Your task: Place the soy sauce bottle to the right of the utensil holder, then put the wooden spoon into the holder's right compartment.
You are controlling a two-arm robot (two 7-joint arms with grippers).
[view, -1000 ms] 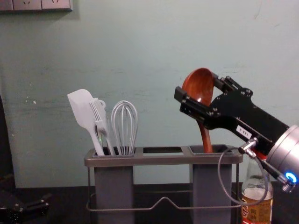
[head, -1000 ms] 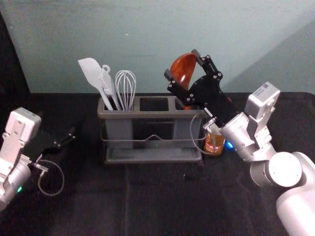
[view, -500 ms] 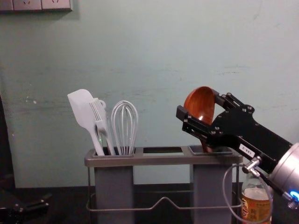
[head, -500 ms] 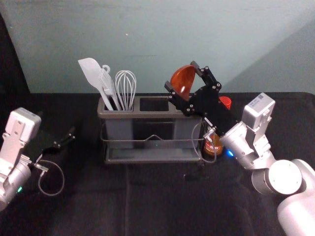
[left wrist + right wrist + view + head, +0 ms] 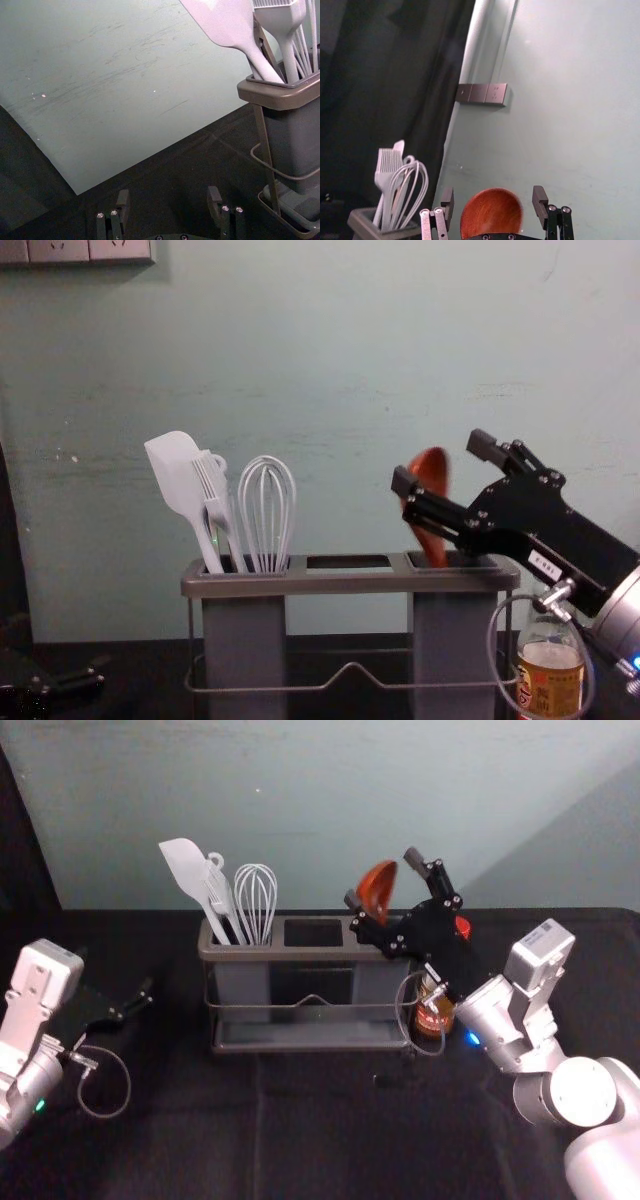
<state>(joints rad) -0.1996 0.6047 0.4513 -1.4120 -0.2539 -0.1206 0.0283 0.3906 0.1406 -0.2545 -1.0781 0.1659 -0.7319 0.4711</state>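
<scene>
Right gripper (image 5: 442,462) above the right end of the utensil holder (image 5: 350,583), reaching in from the right side; its two fingers stand wide apart, clamped on nothing; the wooden spoon (image 5: 431,477) sits in the gap between them, bowl nearer the one finger than the other; in the right wrist view a strip of wall shows on each side of the bowl, so no grip on it; whether bowl or handle brushes a finger lower down, cannot tell.

Spoon bowl up, handle down into the holder's right compartment, close to upright with a slight lean; in the chest view the bowl is seen nearly edge-on and somewhat blurred; foot of the handle hidden inside the compartment.

Soy sauce bottle (image 5: 550,678) upright on the table, just to the right of the holder, red cap (image 5: 463,927) on; the right gripper's cable loop crosses in front of it in the chest view.

Left compartment holds a white spatula (image 5: 186,870), a white brush (image 5: 209,480) and a whisk (image 5: 267,510), heads up.

Left gripper (image 5: 115,972) parked off to the left of the holder, well apart from it; fingers spread wide, nothing between them.
</scene>
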